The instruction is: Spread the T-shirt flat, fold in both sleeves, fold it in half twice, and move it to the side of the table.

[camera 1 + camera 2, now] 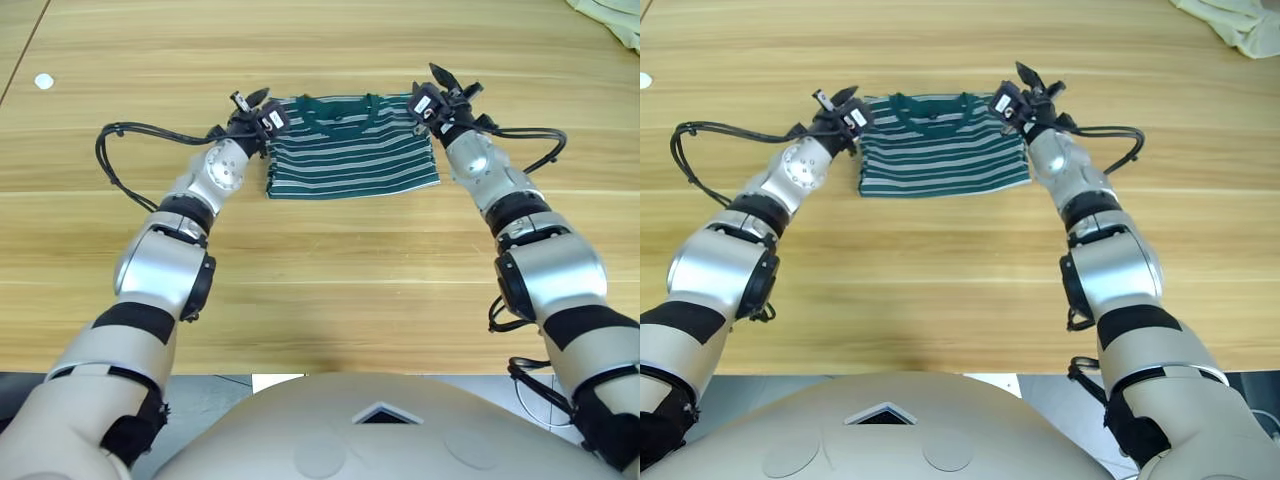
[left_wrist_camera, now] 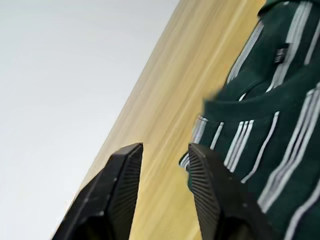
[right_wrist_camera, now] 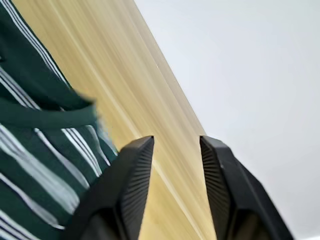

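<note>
Green-and-white striped T-shirt is lying folded on the wooden table between my left gripper and right gripper, whose jaws are standing apart and empty just outside its collar corners, so I am risking pinching only the top layer and unfolding it.

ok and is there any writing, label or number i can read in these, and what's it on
Nothing here can be read.
Small dark tag in the neck of the green, white-striped T-shirt: pale marks, too small.
White sticker behind the left hand: dark marks, too small.
White sticker behind the right hand: likewise too small.
Round white dot on the wooden table: looks blank.
</note>
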